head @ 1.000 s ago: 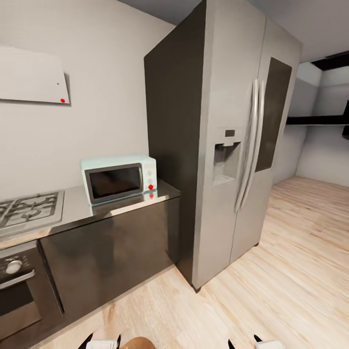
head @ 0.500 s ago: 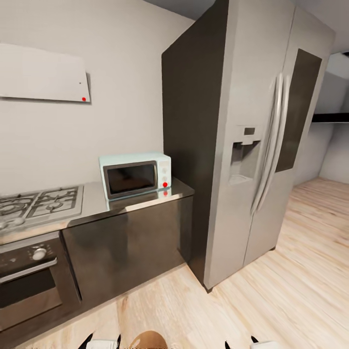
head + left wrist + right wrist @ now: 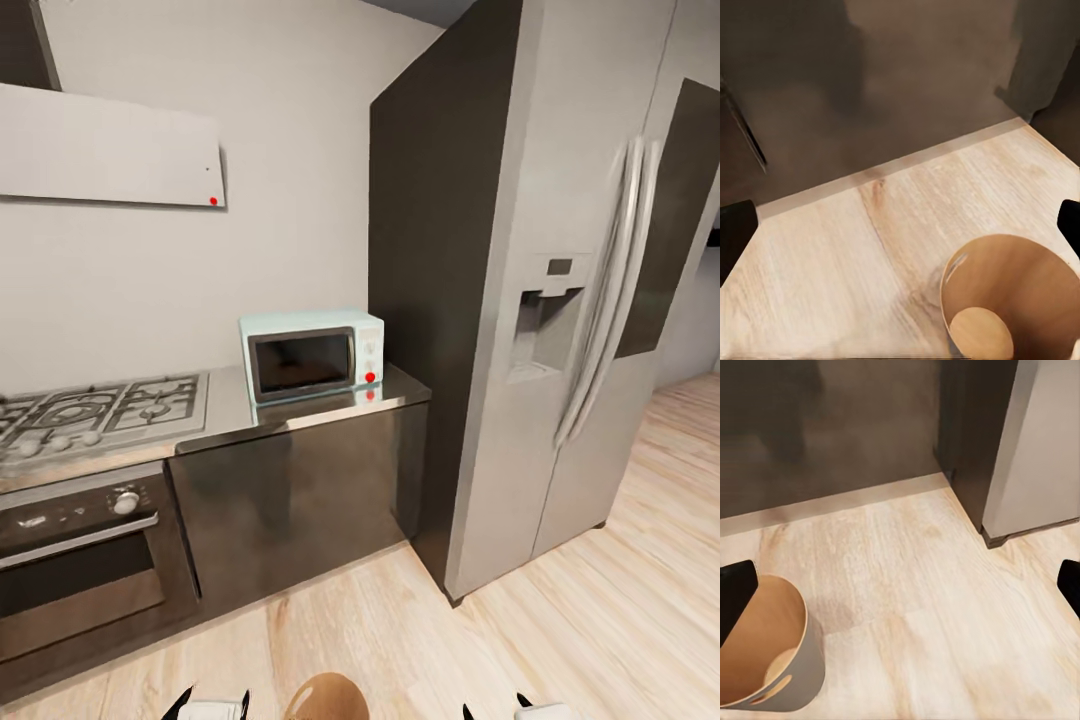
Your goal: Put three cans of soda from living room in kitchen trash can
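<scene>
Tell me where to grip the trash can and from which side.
Grip the rim of the trash can at an oval handle slot, coming down from above: it stands upright and open-topped on the floor, so the thin wall fits between an end effector's fingers.

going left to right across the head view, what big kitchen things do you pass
oven → gas hob → microwave → dark cabinet under it → fridge with its water dispenser
</scene>
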Tool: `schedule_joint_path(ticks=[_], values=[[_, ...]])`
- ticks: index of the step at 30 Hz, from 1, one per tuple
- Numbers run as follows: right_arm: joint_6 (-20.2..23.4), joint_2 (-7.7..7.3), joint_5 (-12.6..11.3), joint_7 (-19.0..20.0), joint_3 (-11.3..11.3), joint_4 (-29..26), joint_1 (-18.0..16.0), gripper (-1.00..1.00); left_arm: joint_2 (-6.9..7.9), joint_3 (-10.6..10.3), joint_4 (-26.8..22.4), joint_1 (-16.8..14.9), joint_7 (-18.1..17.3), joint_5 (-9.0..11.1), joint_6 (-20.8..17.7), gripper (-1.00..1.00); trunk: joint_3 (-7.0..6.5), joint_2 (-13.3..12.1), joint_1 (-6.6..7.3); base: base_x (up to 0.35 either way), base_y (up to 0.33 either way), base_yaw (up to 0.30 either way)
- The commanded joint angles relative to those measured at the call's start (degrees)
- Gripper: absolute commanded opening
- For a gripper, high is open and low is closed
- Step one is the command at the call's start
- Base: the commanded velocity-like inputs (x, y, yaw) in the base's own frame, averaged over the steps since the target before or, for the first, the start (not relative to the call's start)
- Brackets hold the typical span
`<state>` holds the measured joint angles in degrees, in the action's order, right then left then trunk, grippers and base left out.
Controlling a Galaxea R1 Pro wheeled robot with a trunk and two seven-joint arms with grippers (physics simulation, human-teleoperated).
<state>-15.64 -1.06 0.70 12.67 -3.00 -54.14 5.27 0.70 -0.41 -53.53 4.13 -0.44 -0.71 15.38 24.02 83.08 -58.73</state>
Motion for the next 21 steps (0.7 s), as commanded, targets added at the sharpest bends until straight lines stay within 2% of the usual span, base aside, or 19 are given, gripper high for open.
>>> schedule_joint_path(ticks=[1, 21], values=[[0.0, 0.00, 0.0, 0.0, 0.0, 0.0, 0.0, 1.00, 0.00, 0.0, 0.0, 0.0, 0.0, 0.0, 0.0, 1.00, 0.05, 0.0, 0.00, 0.000, 0.000, 0.204], [0.0, 0.00, 0.0, 0.0, 0.1, 0.5, 0.0, 1.00, 0.00, 0.0, 1.0, 0.0, 0.0, 0.2, 0.0, 1.00, 0.89, 0.0, 0.00, 0.000, 0.000, 0.214]])
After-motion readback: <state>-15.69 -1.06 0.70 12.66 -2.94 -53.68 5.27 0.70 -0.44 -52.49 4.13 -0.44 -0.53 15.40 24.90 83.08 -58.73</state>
